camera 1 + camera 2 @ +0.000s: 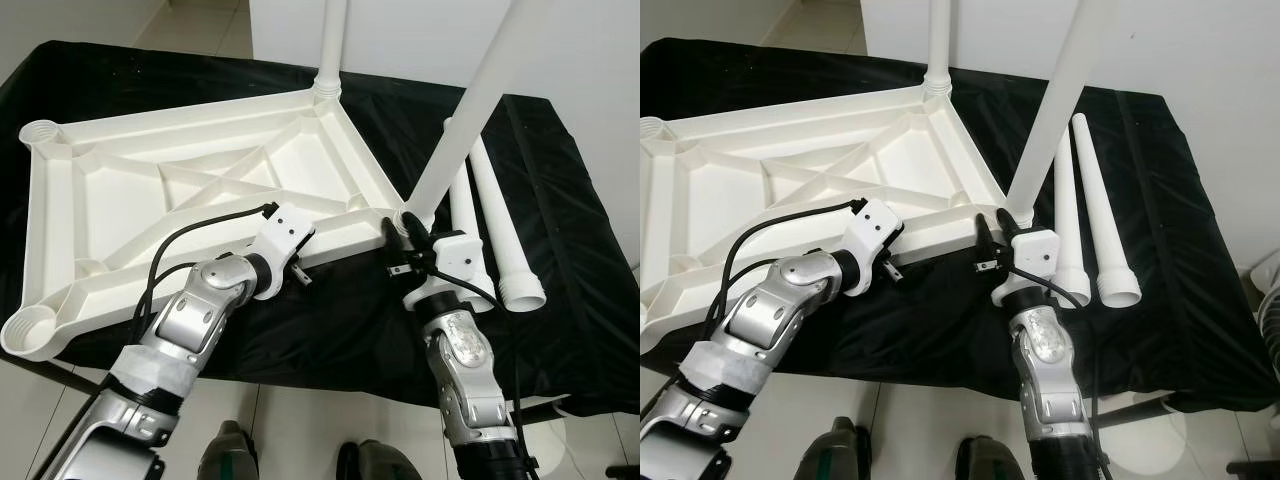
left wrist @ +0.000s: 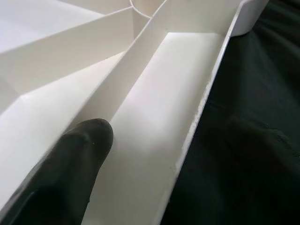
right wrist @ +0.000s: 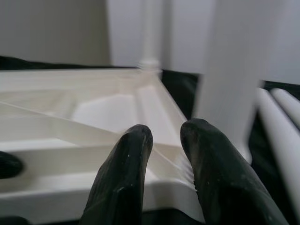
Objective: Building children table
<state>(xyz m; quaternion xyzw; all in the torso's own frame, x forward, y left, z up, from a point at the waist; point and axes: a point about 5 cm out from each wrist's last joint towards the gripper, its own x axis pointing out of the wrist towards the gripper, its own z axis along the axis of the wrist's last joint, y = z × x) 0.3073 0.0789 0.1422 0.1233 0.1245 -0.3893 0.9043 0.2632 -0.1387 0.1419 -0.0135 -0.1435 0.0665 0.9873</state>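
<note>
Black-draped tabletop (image 1: 560, 300): left hand (image 1: 288, 262) grips frame (image 1: 180, 190) edge, right hand (image 1: 412, 255) nearly closed, empty; tilted leg (image 1: 470, 110) may topple.

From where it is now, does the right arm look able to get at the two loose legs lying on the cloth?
Probably yes: the loose legs lie just beside the right gripper, nothing between. It would first have to leave the tabletop edge.

No readable text, label, brand, number or sign appears on anything in these views.
</note>
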